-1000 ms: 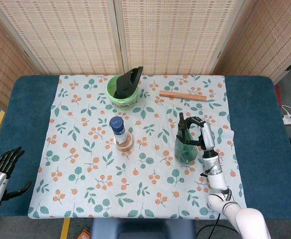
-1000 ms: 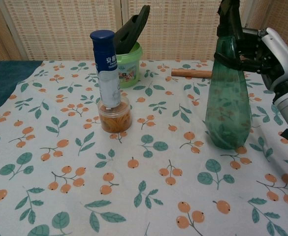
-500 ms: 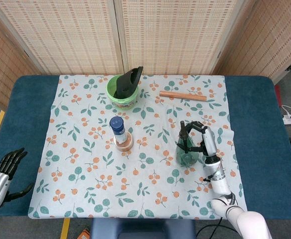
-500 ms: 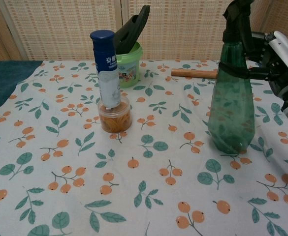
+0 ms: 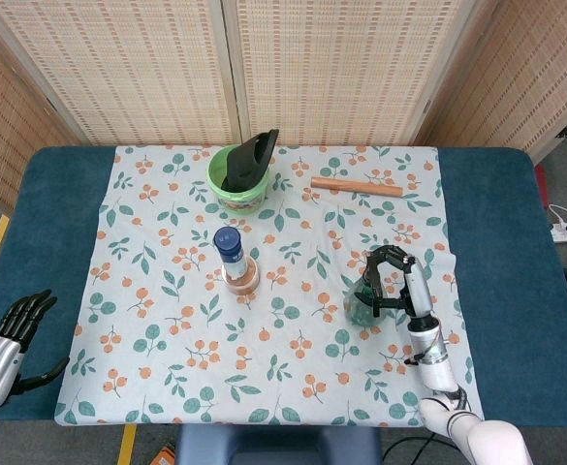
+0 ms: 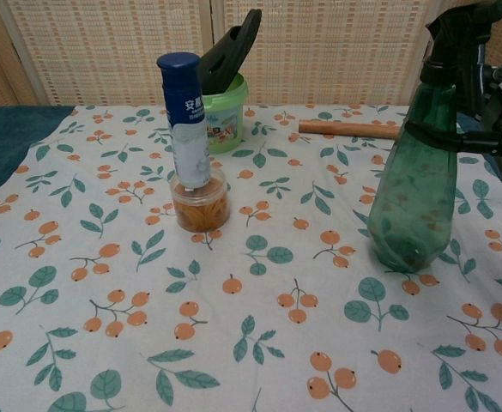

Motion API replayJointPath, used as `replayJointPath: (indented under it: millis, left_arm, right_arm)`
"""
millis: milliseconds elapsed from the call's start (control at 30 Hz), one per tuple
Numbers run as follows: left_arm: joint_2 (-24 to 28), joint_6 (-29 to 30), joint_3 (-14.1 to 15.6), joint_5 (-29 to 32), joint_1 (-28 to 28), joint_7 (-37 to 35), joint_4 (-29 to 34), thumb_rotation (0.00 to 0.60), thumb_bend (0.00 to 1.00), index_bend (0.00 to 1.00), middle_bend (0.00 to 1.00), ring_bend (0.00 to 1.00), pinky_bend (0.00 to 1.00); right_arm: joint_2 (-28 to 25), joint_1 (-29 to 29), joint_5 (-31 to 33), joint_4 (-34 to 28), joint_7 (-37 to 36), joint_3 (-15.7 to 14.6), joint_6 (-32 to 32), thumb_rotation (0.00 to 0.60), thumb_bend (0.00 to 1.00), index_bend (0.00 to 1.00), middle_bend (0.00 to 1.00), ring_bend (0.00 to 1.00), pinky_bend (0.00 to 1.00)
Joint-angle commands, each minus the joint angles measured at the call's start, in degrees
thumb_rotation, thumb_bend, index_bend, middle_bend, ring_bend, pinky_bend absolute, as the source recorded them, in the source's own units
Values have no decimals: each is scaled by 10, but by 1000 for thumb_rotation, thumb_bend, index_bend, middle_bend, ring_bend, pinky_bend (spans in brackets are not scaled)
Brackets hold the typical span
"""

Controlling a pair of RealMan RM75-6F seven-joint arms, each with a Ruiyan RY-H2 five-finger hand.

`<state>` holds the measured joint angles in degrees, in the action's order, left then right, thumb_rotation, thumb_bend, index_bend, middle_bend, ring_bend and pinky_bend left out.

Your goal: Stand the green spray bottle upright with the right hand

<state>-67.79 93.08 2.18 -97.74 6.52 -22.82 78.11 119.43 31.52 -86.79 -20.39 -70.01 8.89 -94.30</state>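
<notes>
on the floral cloth (image 6: 233,343), the green spray bottle (image 6: 418,184) leans within the right hand (image 5: 399,283), its fingers (image 6: 456,142) wrapped round its neck.

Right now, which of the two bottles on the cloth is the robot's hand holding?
The green spray bottle, near the cloth's right side: the right hand has its fingers around it. The blue-capped white bottle stands untouched on a small jar.

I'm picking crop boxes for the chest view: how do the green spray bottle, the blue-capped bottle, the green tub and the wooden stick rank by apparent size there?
1. green spray bottle, though it stands nearer the camera
2. blue-capped bottle
3. green tub, farther back, so its rank is unsure
4. wooden stick, thinnest
</notes>
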Motion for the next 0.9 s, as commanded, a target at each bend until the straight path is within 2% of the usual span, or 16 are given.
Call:
replayJointPath:
  millis: [33, 200, 467, 533, 800, 900]
  left_arm:
    - [0, 0, 0, 0, 0, 1, 0, 600, 225, 0, 0, 0, 0]
    - [-1, 0, 1, -1, 0, 2, 1, 600, 225, 0, 0, 0, 0]
    - [-2, 0, 4, -4, 0, 7, 2, 600, 225, 0, 0, 0, 0]
    - [-2, 0, 4, -4, 0, 7, 2, 600, 225, 0, 0, 0, 0]
    - [-1, 2, 4, -4, 0, 8, 4, 600, 225, 0, 0, 0, 0]
    - [-1, 6, 3, -5, -1, 9, 4, 600, 225, 0, 0, 0, 0]
  right_arm:
    - [-2, -4, 0, -2, 1, -1, -3, 600, 0, 497, 615, 435, 355]
    - [-8, -10, 1, -7, 4, 1, -14, 600, 0, 422, 583, 400, 341]
    - [-33, -22, -7, -23, 17, -12, -2, 600, 0, 285, 494, 302, 275]
    - [-38, -24, -12, -26, 22, -19, 5, 600, 0, 256, 472, 278, 252]
    - [-66, -30, -31, -47, 50, -46, 34, 600, 0, 39, 315, 123, 113]
    - [-88, -30, -41, -63, 75, -57, 45, 600, 0, 1, 260, 73, 67]
